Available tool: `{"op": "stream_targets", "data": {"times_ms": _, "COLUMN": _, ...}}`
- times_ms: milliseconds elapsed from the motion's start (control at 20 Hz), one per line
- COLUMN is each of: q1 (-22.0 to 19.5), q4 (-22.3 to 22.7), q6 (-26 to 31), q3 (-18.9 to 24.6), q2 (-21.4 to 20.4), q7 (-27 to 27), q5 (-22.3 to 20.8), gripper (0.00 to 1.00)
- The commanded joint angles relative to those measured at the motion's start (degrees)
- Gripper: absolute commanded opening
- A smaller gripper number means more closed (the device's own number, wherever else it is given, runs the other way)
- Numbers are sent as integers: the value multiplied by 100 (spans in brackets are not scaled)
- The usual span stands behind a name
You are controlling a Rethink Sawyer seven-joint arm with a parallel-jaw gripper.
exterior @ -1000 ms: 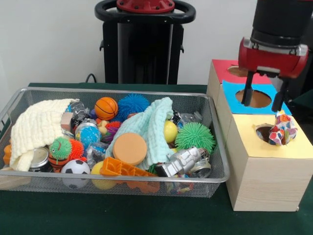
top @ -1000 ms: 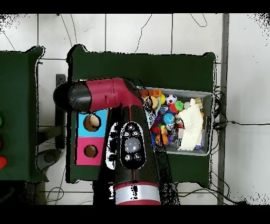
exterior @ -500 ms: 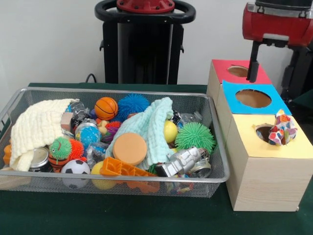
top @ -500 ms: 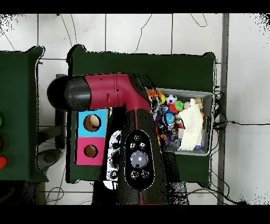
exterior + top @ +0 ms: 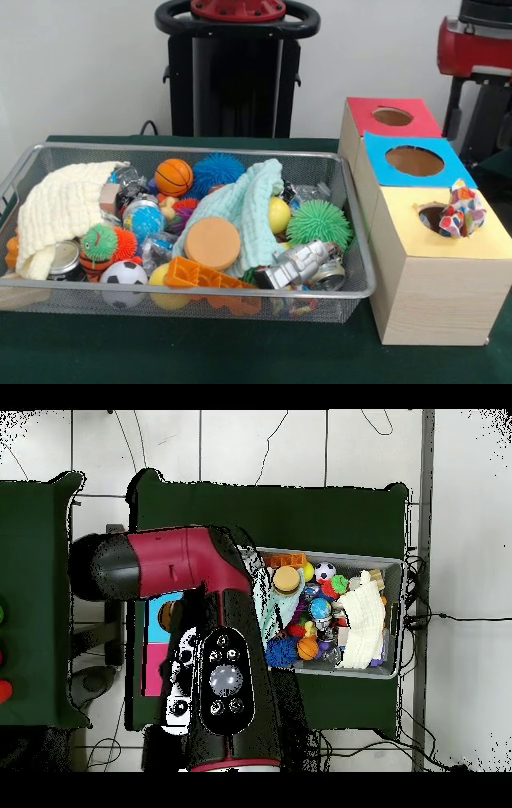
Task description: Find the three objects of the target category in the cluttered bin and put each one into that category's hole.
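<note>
Sitting half in the hole (image 5: 433, 216) of the yellow-topped box (image 5: 448, 272), one dotted white piece (image 5: 462, 211), draped over the rough rim and not yet dropped through. Hanging at the upper right edge of the front view, the red wrist of the gripper (image 5: 477, 48), high above the red-topped and blue-topped boxes; fingers in the frame, wide apart. Lying well apart to the side, the bin (image 5: 349, 264), crowded with balls, a cream cloth (image 5: 60, 210), a mint cloth (image 5: 244, 210) and an orange disc (image 5: 212, 242); no other dotted pieces showing. Probably worth pressing the caught piece fully down first, then lifting the cloths aside, checking beneath them rather than grabbing blindly among the spiky balls.
</note>
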Motion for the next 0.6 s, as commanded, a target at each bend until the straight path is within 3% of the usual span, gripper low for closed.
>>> {"op": "stream_targets", "data": {"times_ms": 50, "q1": 95, "q4": 121, "q6": -300, "q3": -46, "q2": 516, "q7": 735, "q5": -143, "gripper": 100}}
{"op": "stream_targets", "data": {"times_ms": 350, "q1": -92, "q4": 22, "q6": -230, "q3": -10, "q2": 649, "q7": 466, "q5": -112, "gripper": 100}}
{"op": "stream_targets", "data": {"times_ms": 400, "q1": -82, "q4": 24, "q6": -256, "q3": -40, "q2": 649, "q7": 461, "q5": -135, "gripper": 0}}
{"op": "stream_targets", "data": {"times_ms": 600, "q1": -96, "q4": 13, "q6": -117, "q3": -33, "q2": 635, "q7": 367, "q5": -146, "gripper": 0}}
